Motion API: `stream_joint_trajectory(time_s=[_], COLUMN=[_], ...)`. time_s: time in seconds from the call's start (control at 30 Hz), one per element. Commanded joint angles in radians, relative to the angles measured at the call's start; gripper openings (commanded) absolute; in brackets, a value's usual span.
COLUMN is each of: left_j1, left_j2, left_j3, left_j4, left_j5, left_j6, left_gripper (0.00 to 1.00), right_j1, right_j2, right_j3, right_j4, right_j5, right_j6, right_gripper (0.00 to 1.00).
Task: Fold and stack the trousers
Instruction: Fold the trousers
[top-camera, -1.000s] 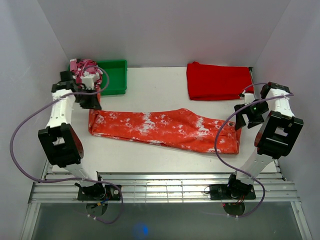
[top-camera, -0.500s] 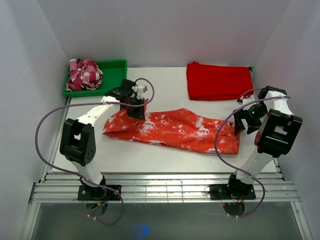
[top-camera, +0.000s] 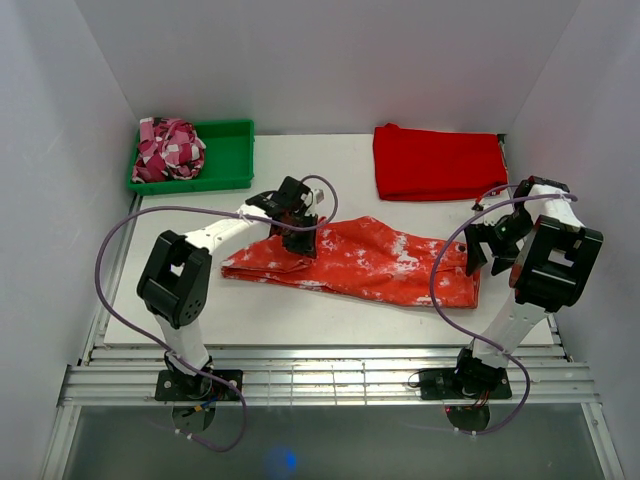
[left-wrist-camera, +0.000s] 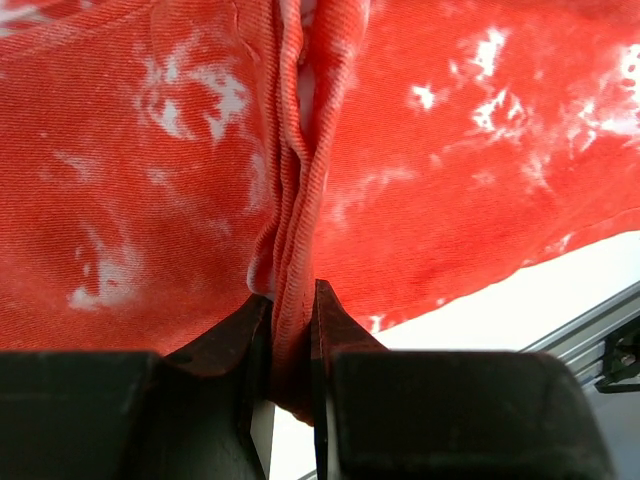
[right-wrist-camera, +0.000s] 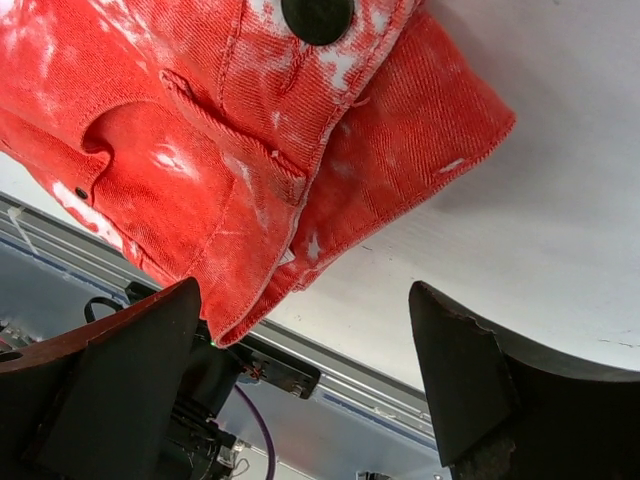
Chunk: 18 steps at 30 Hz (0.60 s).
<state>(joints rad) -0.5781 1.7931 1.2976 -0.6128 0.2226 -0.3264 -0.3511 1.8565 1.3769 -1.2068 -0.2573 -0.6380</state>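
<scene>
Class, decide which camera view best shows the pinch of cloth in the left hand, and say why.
Left wrist view: the left hand fills the foreground, shut on a ridge of the trousers. The top view shows that hand over the cloth, but hides the pinch. The right wrist view shows only the waist end.

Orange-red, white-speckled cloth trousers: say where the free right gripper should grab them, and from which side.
Grip the waistband end of the orange-red speckled trousers, probably coming in from the right. That edge lies flat and faces the open right gripper, so one finger could slide under it. The left gripper is shut on cloth near the other end.
</scene>
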Motion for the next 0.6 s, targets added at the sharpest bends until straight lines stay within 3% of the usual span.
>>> stream_joint_trajectory(time_s=[0.0, 0.57], left_j1=[-0.032, -0.098], left_j2=[-0.001, 0.129], left_j3=[-0.004, 0.098], left_j4=[0.025, 0.038], left_j5=[-0.003, -0.009], left_j6=[-0.074, -0.184], left_gripper=[0.00, 0.00], right_j1=[0.009, 0.027], right_j2=[-0.013, -0.036], right_j3=[-0.016, -0.021], right_j4=[-0.023, -0.023], right_j5=[-0.022, -0.022], right_j6=[0.014, 0.017], right_gripper=[0.90, 0.90])
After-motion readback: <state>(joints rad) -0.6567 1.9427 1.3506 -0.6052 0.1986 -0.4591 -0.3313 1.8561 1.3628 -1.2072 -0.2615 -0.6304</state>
